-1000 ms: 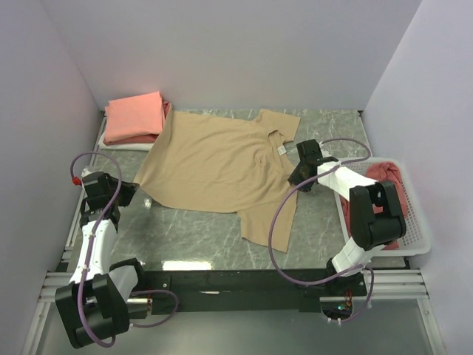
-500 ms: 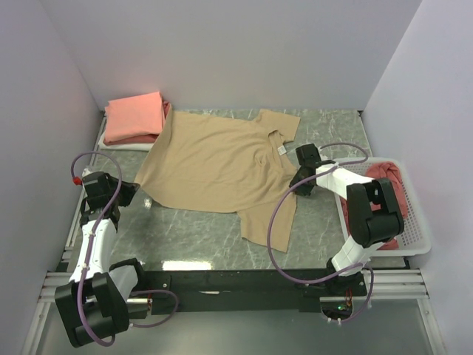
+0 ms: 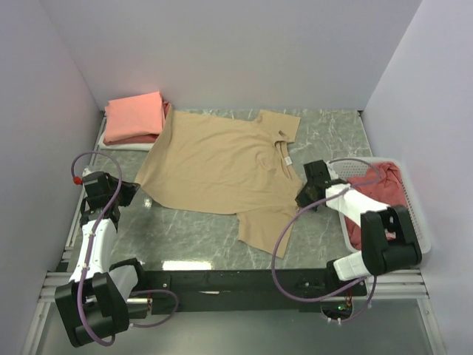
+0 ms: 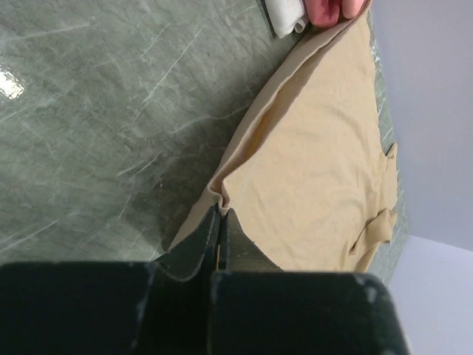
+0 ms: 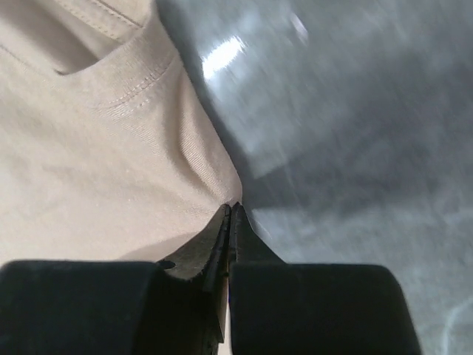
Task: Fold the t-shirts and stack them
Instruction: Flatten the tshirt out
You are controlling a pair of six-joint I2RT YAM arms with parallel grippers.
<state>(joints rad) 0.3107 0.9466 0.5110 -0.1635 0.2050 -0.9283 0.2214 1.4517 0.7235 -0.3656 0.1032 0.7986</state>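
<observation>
My left fingers and right fingers are pinched shut on edges of the tan t-shirt. Both bites look shallow. Tension could pull the cloth free.

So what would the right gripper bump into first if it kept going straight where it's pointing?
The tan t-shirt: the right gripper is shut on its edge. Just past that pinch, the line seems to meet the grey marbled table, though depth is hard to judge.

Light: bright and even.
Glare: white patch on the desk, on the near side of the tan t-shirt.
Blur: in the right wrist view, the desk beside the t-shirt is smeared.
Shadow: soft, along the t-shirt's edge.
</observation>
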